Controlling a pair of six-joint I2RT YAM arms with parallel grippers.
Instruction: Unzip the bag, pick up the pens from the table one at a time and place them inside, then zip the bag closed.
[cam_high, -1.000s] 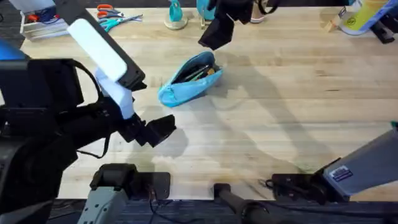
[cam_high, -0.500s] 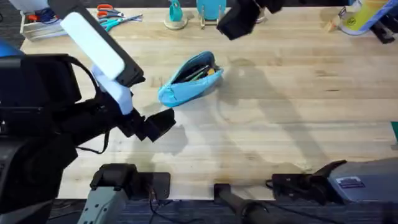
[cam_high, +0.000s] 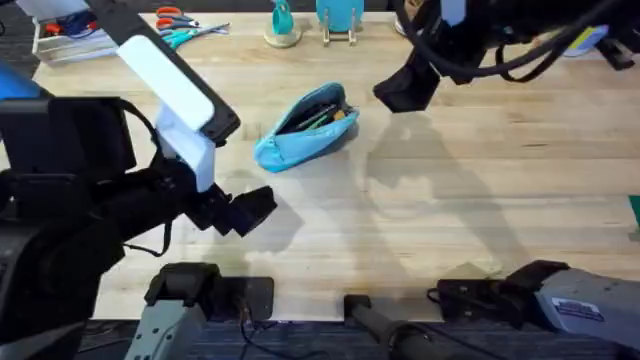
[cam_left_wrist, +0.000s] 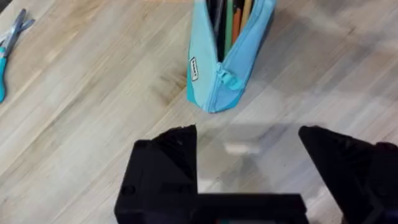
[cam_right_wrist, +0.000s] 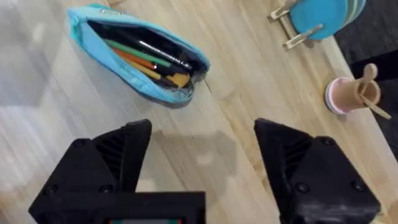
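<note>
Since the earlier frames the right pincer (cam_high: 405, 92) has swung from the far edge rightward and nearer, while the left pincer (cam_high: 245, 210) has barely shifted. The bag (cam_high: 305, 125) lies mid-tabletop (cam_high: 480, 180), unzipped with the pens (cam_right_wrist: 146, 56) inside, its long axis running from near-left to far-right. The left pincer, released and empty, sits just near-left of the bag's near end, in line with that axis; the right, also released, hangs beside its far-right end.
</note>
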